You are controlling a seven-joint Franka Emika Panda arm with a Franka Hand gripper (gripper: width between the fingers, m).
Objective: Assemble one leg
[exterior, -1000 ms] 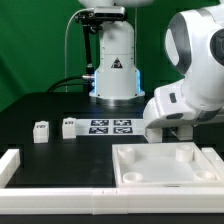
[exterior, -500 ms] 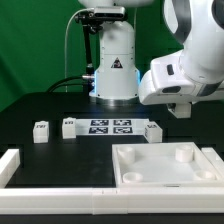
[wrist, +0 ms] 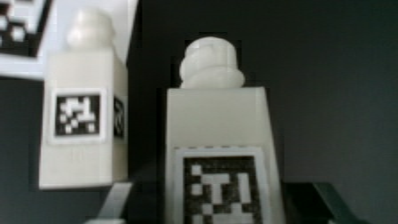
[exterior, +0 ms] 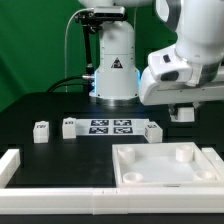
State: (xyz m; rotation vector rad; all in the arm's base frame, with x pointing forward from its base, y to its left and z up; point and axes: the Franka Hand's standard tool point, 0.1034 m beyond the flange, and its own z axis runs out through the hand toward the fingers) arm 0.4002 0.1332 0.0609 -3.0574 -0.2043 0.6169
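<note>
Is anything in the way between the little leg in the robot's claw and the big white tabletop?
Nothing visible. The gripper holds the leg up in the air, the tabletop lies close by, and another leg stands aside, toward the exterior view's left.

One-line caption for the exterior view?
Gripper hangs near one leg beside the marker board, white tabletop in front.

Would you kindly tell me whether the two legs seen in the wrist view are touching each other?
Apart. The wrist view shows a clear dark gap between the nearer leg and the farther leg beside the marker board.
</note>
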